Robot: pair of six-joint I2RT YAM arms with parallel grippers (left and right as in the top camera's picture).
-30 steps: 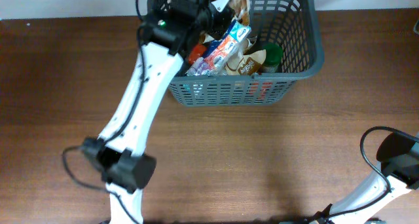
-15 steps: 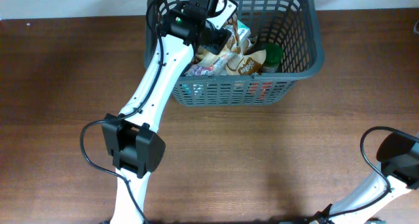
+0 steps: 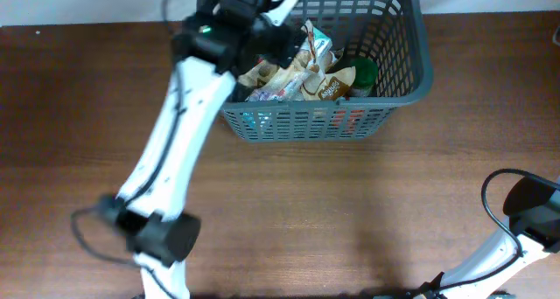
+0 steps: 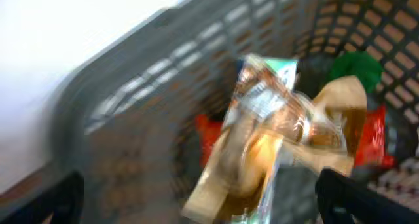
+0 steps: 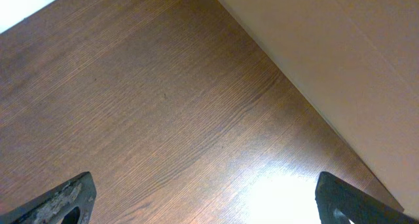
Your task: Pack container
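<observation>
Finds the dark grey slotted plastic basket (image 3: 306, 124) at the far edge of the brown wooden worktop (image 3: 350, 212) holding crinkled shiny packets (image 3: 306, 61), left jaws spread empty above them, right jaws spread empty aside, nothing loose outside; judges packing near complete.

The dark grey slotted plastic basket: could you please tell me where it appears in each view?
Overhead: the dark grey plastic lattice basket sits top centre.
Left wrist: it fills the frame, its slotted wall across the upper left.
Right wrist: not in it; just brown wooden table and a pale surface.
Shared landmark: the green item at the basket's right overhead; same green item upper right in left wrist.
</observation>
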